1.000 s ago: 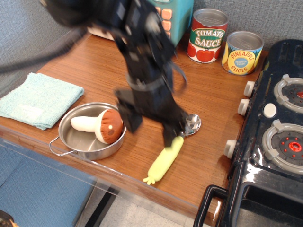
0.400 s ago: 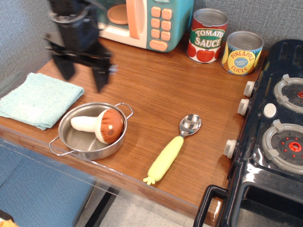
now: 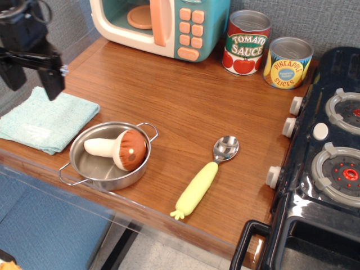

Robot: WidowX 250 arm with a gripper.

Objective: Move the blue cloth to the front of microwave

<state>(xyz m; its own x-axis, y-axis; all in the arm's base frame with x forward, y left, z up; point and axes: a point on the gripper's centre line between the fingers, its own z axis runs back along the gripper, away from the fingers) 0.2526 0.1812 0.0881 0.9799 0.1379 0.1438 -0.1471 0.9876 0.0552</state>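
While nothing is gripped, scene reads as below.
pan: steel pan (image 3: 104,163) with two wire handles, near the front edge of the wooden counter (image 3: 191,101); holds one toy mushroom (image 3: 117,148) lying on its side, brown cap toward the right, white stem toward the left.
microwave: microwave (image 3: 163,25) at the back of the counter, door closed, orange plate (image 3: 139,16) inside.
cans: tomato sauce can (image 3: 246,42) and pineapple slices can (image 3: 288,62) upright side by side, right of the microwave; contents can't be made out.
spoon: spoon (image 3: 203,184) with yellow handle lies on the counter right of the pan, steel bowl pointing back.
stove: black stove (image 3: 326,157) at the right edge, white knobs along its side.
claw: gripper (image 3: 32,84) at far left, two dark fingers pointing down and spread apart, nothing between them.
blue cloth: blue cloth (image 3: 48,119) folded flat at the front-left corner of the counter, just left of the pan, well apart from the microwave.
cloth vs claw: claw is over the cloth's back edge; right fingertip overlaps the cloth in view, no contact.
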